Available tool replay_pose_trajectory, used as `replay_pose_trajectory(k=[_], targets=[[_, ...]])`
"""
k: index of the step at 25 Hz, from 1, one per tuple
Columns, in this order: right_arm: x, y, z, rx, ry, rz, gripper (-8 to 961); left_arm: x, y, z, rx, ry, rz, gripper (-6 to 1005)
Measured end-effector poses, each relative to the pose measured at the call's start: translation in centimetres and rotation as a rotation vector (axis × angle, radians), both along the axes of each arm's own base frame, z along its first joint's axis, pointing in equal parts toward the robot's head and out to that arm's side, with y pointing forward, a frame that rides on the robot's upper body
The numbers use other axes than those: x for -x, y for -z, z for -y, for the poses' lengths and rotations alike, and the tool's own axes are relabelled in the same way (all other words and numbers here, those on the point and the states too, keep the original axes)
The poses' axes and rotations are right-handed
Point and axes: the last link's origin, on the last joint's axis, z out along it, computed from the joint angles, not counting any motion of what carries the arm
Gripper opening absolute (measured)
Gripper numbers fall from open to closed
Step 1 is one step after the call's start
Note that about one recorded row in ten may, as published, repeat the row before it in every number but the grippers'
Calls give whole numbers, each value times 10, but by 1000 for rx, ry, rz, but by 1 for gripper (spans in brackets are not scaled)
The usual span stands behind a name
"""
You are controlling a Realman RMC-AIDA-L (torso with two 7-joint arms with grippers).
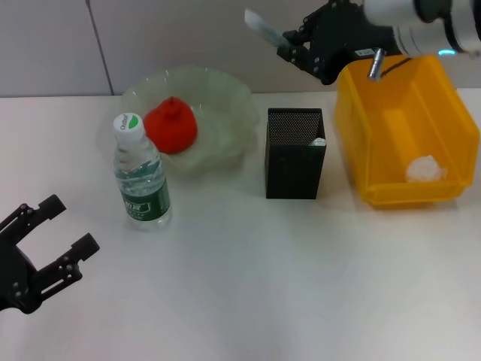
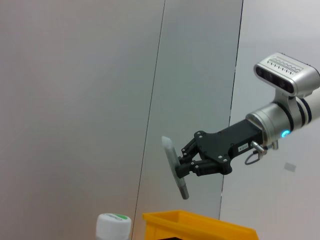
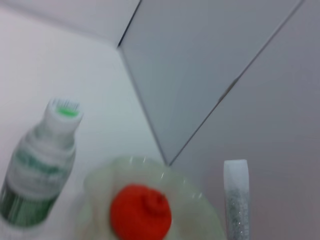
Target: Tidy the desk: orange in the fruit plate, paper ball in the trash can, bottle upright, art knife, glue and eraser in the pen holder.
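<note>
My right gripper (image 1: 289, 43) is raised high above the table's back, between the pen holder and the trash can, shut on a grey-white art knife (image 1: 263, 26) that sticks out up and to the left. The left wrist view shows this gripper (image 2: 182, 167) clamping the knife (image 2: 175, 167); the knife (image 3: 235, 200) also shows in the right wrist view. The black mesh pen holder (image 1: 294, 154) stands below it. The bottle (image 1: 141, 174) stands upright. The orange (image 1: 171, 126) lies in the clear fruit plate (image 1: 225, 86). The paper ball (image 1: 425, 169) lies in the yellow trash can (image 1: 451, 113). My left gripper (image 1: 70, 224) is open and empty at the front left.
The trash can stands at the right, close beside the pen holder. The bottle stands just in front of the plate. The table is white, with a grey panelled wall behind it.
</note>
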Motion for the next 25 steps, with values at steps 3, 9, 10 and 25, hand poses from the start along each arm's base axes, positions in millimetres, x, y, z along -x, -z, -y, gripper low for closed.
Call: replay_pose_trajectory(k=[3,9,10,25], targets=[[-11,3,2,5,45,-92,205,0,-3,-2,10,-1,6,828],[-31,14,7,-15,113,-160,213,-2,-5,-4,26,-1,10,828],[-32,14,9,-17,121,-176,214,-2,-5,-4,29,-4,13,828],[-59,31,15,14,238,-326,233,-7,-10,-9,45,6,18,829]])
